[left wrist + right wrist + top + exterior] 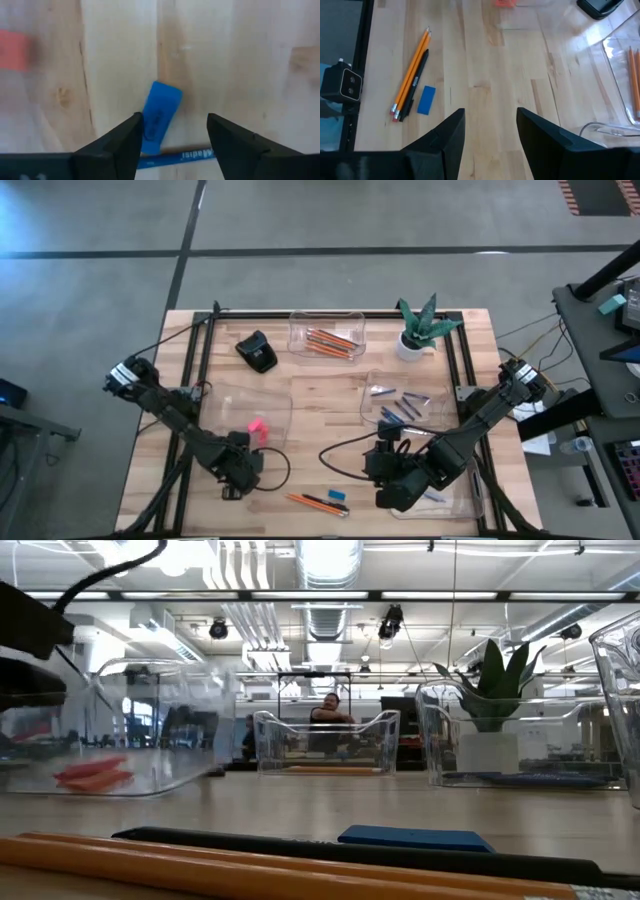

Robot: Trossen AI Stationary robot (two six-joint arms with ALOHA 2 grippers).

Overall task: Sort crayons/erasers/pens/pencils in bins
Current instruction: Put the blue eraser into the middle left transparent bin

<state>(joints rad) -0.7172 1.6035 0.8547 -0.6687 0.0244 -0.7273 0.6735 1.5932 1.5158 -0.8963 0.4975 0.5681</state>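
My left gripper points down, open, over the wood just in front of the left clear bin. A light blue eraser lies flat below it, close to one finger; whether they touch I cannot tell. A blue printed stick lies at the eraser's near end. A pink eraser lies in that bin. My right gripper hangs open above the table. Two orange pencils, a black pen and another blue eraser lie on the bare wood.
A far bin holds orange pencils, and a right bin holds dark sticks. Another clear bin sits under my right arm. A black lump and a potted plant stand at the back. A person shows far behind the table in the low view.
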